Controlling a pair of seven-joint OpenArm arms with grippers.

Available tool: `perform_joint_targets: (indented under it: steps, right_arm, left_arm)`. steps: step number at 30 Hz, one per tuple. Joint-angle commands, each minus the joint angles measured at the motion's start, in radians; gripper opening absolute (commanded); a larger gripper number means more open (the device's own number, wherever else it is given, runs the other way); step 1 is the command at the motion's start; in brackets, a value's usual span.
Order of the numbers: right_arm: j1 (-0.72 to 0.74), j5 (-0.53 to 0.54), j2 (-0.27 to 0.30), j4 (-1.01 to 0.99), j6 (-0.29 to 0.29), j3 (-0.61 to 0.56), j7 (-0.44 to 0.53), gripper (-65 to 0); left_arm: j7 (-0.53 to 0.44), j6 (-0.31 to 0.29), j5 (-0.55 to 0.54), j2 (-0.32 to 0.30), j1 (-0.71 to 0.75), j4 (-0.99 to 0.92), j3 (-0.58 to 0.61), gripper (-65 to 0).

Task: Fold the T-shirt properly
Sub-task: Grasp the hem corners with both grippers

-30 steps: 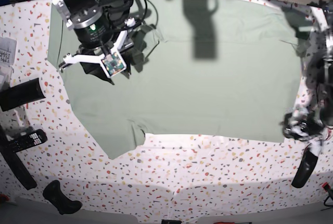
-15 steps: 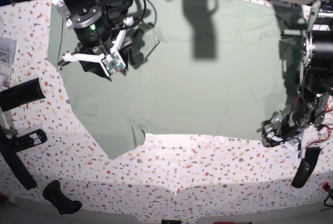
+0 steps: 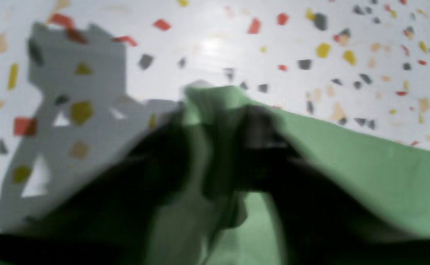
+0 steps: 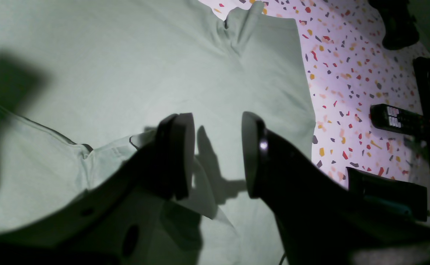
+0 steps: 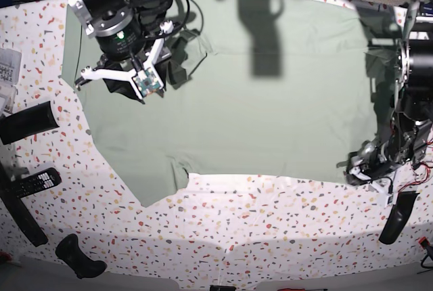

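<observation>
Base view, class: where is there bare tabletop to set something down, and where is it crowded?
The broad speckled strip between the T-shirt and the near table edge is bare. The side by the right gripper is crowded: a remote control and black bars lie there. The left gripper occupies the shirt's opposite near corner.

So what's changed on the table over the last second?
The left pincer moved in from the table edge to the shirt's near corner and closed on it; the left wrist view shows green cloth bunched between its jaws. The right pincer stayed open above the collar end, and the rest of the shirt lies flat as before.
</observation>
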Motion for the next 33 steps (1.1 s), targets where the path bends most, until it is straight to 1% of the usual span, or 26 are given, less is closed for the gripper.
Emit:
perform_joint_targets:
  steps: [1,4,8,10,12,14,15,17,19,20,22,24,28,31,33]
  right_arm:
    - [0.005,-0.016,0.005,0.019,-0.007,0.005,0.020,-43.8]
    - [0.005,-0.016,0.006,0.019,-0.007,0.005,0.051,-43.8]
    - [0.008,-0.016,0.005,0.019,-0.008,0.005,0.123,-43.8]
    - [0.033,-0.015,0.005,0.019,-0.008,0.005,0.105,-43.8]
    - [0.089,-0.015,0.003,0.018,-0.008,0.005,0.025,-43.8]
    - [0.153,-0.015,-0.016,-0.049,-0.009,0.011,-0.011,-44.1]
    - [0.183,-0.016,-0.039,-0.087,-0.010,0.019,-0.015,-44.7]
    - [0.237,-0.011,-0.111,-0.159,-0.011,0.045,-0.014,-46.6]
    - [0.292,-0.002,-0.180,-0.221,-0.011,0.073,-0.005,-46.6]
    - [0.322,0.002,-0.206,-0.250,-0.011,0.086,0.002,-46.6]
    - [0.385,0.019,-0.237,-0.316,-0.007,0.110,0.008,-46.6]
    - [0.449,0.030,-0.244,-0.396,-0.007,0.132,0.017,-46.6]
    - [0.589,0.091,-0.244,-0.589,0.002,0.171,0.017,-46.6]
    - [0.698,0.154,-0.244,-0.747,0.044,0.177,0.021,-46.6]
    - [0.768,0.179,-0.244,-0.866,0.086,0.178,0.021,-46.6]
  left_arm:
    - [0.002,-0.002,-0.005,-0.009,-0.026,0.009,0.000,-64.1]
    - [0.001,-0.003,-0.005,-0.009,-0.026,0.009,0.000,-65.0]
    - [0.020,-0.003,-0.005,-0.009,-0.026,0.009,0.000,-65.0]
    - [0.029,-0.003,-0.005,-0.009,-0.028,0.009,0.000,-65.0]
    - [0.034,-0.003,-0.005,-0.009,-0.029,0.009,0.000,-65.0]
    - [0.046,-0.003,-0.005,-0.009,-0.028,0.009,0.000,-65.0]
    - [0.060,-0.003,-0.005,-0.009,-0.028,0.009,0.000,-65.0]
    - [0.078,-0.003,-0.005,-0.009,-0.028,0.009,0.000,-65.0]
    - [0.077,-0.003,-0.005,-0.009,-0.028,0.009,0.000,-65.0]
    - [0.077,-0.003,-0.005,-0.009,-0.028,0.009,0.000,-65.0]
    - [0.077,-0.003,-0.005,-0.009,-0.028,0.009,0.000,-65.0]
    - [0.077,-0.003,-0.005,-0.009,-0.028,0.009,0.000,-65.0]
    - [0.077,-0.003,-0.005,-0.009,-0.028,0.009,0.000,-65.0]
    - [0.077,-0.003,-0.005,-0.009,-0.028,0.009,0.000,-65.0]
    - [0.077,-0.003,-0.005,-0.009,-0.028,0.009,0.000,-65.0]
